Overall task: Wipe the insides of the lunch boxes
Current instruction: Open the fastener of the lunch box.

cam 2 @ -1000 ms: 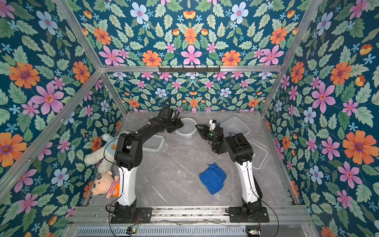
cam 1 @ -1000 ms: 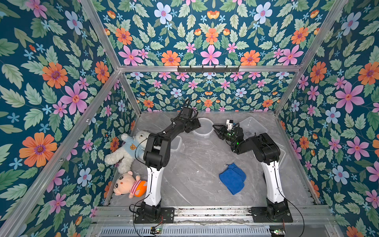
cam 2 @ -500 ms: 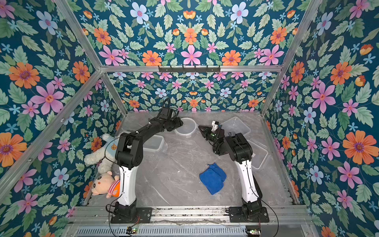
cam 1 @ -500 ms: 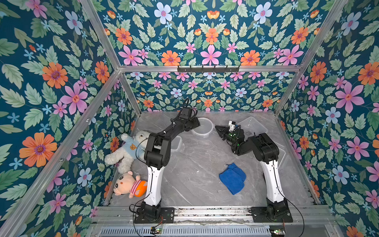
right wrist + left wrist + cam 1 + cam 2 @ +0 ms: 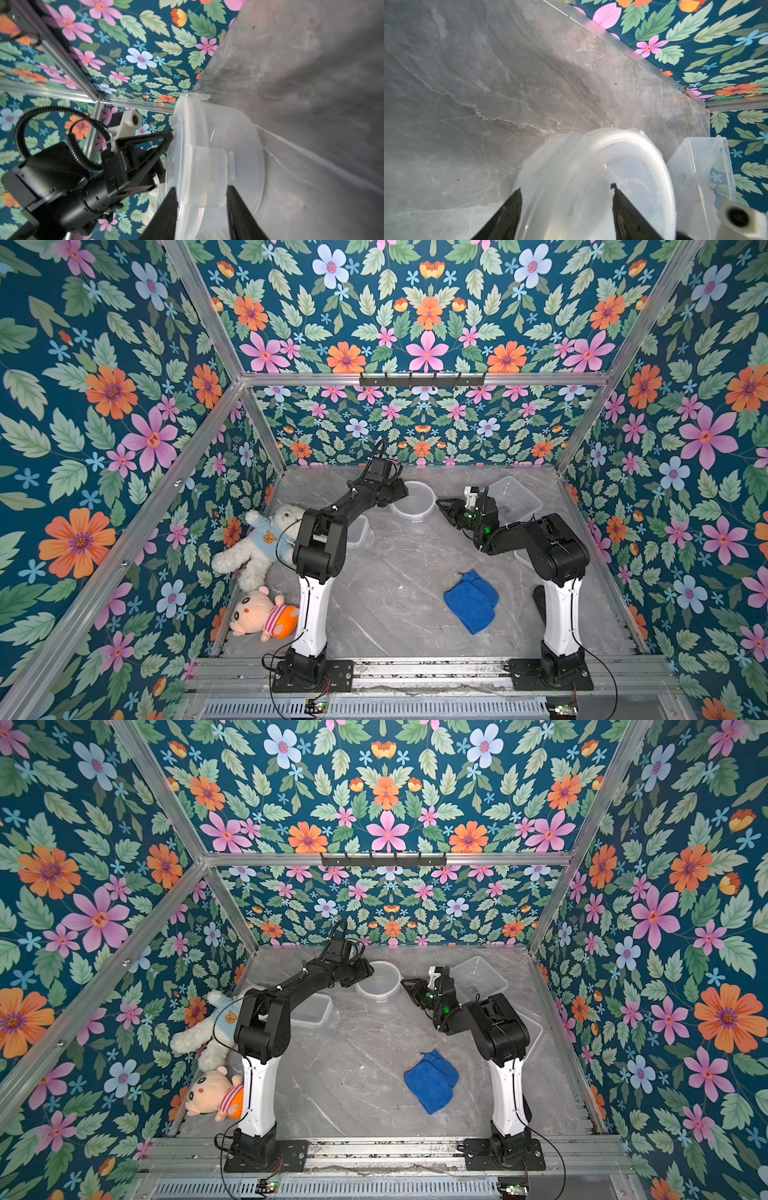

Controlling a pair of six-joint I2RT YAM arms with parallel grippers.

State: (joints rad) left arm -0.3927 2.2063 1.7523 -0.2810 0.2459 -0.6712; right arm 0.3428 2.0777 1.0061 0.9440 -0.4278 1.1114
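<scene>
Round lunch box (image 5: pixel 415 502) sat far centre on the counter (image 5: pixel 386 597). I read left jaws released, astride its left wall; right jaws likewise apart, straddling the right rim. Blue cloth (image 5: pixel 471 601) lay nearer, unheld. My judgement: clamp one side steady, fetch cloth with the other.

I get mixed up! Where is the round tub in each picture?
Top view: round tub, back middle of the grey marble table.
Top view: tub, same spot.
Left wrist: tub close up, left gripper straddling its rim.
Right wrist: tub close up, at the right gripper.
Shared landmark: that table.
</scene>
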